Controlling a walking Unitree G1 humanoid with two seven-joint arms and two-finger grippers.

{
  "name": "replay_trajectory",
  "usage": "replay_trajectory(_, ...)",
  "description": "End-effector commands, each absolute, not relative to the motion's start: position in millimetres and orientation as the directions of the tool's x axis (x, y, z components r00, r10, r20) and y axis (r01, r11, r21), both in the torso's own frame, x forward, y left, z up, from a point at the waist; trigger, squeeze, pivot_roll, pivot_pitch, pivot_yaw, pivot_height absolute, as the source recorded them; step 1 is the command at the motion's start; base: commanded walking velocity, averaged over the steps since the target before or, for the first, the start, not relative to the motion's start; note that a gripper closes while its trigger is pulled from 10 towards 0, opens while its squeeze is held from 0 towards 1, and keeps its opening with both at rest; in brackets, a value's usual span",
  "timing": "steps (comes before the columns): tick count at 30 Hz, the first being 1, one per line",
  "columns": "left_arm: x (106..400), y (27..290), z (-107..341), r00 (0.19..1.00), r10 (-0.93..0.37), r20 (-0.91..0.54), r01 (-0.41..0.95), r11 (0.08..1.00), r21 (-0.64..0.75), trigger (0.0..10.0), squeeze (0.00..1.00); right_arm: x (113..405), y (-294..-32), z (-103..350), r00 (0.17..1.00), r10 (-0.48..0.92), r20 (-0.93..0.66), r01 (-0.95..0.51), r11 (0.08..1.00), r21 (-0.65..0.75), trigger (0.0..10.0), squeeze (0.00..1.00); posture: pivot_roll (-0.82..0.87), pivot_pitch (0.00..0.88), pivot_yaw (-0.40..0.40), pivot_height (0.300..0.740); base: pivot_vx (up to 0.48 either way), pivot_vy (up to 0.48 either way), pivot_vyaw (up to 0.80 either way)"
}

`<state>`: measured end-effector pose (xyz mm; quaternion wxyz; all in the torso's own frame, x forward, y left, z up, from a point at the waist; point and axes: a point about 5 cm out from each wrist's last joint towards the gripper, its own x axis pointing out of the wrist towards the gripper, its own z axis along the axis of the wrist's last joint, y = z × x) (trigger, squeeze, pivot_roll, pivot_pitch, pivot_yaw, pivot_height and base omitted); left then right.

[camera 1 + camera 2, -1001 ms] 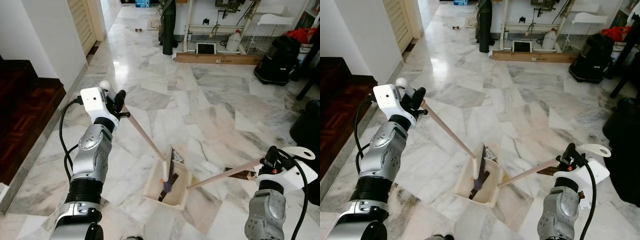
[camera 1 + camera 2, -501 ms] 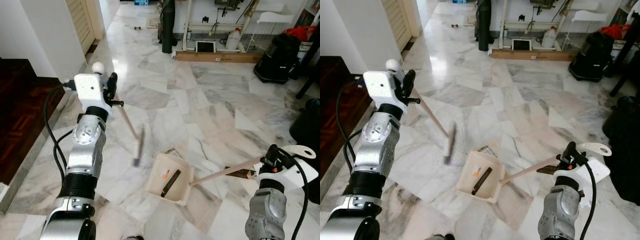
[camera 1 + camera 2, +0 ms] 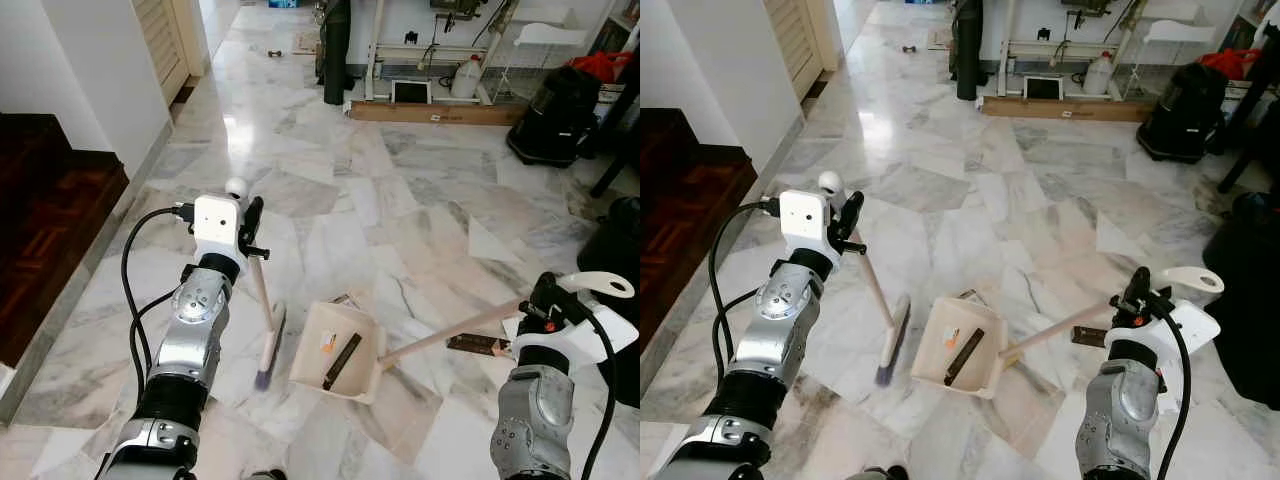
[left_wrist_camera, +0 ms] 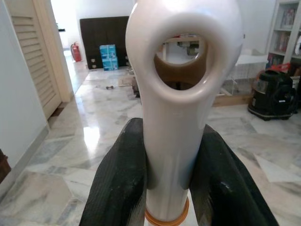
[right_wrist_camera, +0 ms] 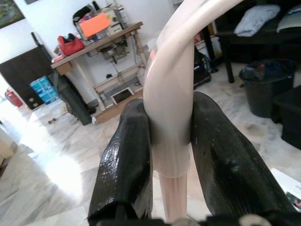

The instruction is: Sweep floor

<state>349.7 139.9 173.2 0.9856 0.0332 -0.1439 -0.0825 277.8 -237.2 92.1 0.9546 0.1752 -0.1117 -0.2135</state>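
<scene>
My left gripper is shut on the white top of a broom handle. Its wooden stick runs down to the brush head, which rests on the marble floor just left of the dustpan. My right gripper is shut on the white grip of the dustpan handle. That handle slants down-left to the cream dustpan, which lies on the floor between the arms. A dark stick-like piece and a small orange scrap lie inside the pan.
A dark flat object lies on the floor near the right arm. A dark wooden step and white wall stand at left. A black vacuum, black bin, wooden plank and workbench legs stand at the back and right.
The broom head has swung out of the dustpan, off to the left, then dropped to the floor beside it. The dustpan has shifted slightly, with the debris lying in it.
</scene>
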Motion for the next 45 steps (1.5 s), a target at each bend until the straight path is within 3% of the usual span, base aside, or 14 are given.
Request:
replay_trajectory(1,350,140,183,0.926,-0.165,0.34,0.143,0.986,0.091,10.0,0.0,282,-236,109,0.881,-0.425,0.207,0.33,0.867,0.374,10.0,0.0,0.05,0.066,-0.03,0.74,0.0,0.0,0.0)
replay_trajectory(10,347,134,177,0.929,-0.166,0.331,0.15,0.986,0.072,10.0,0.0,288,-224,123,0.913,-0.299,0.277,0.234,0.941,0.243,10.0,0.0,0.04,0.052,-0.036,0.74,0.0,0.0,0.0)
replay_trajectory(31,345,137,180,0.922,-0.171,0.346,0.149,0.985,0.091,10.0,0.0,295,-219,133,0.899,-0.314,0.304,0.22,0.926,0.306,10.0,0.0,0.05,0.023,-0.017,0.74,0.0,0.0,0.0)
replay_trajectory(45,346,132,189,0.912,-0.16,0.378,0.153,0.987,0.047,10.0,0.0,292,-215,129,0.899,-0.331,0.287,0.233,0.916,0.328,10.0,0.0,0.06,0.067,-0.016,0.74,0.0,0.0,0.0)
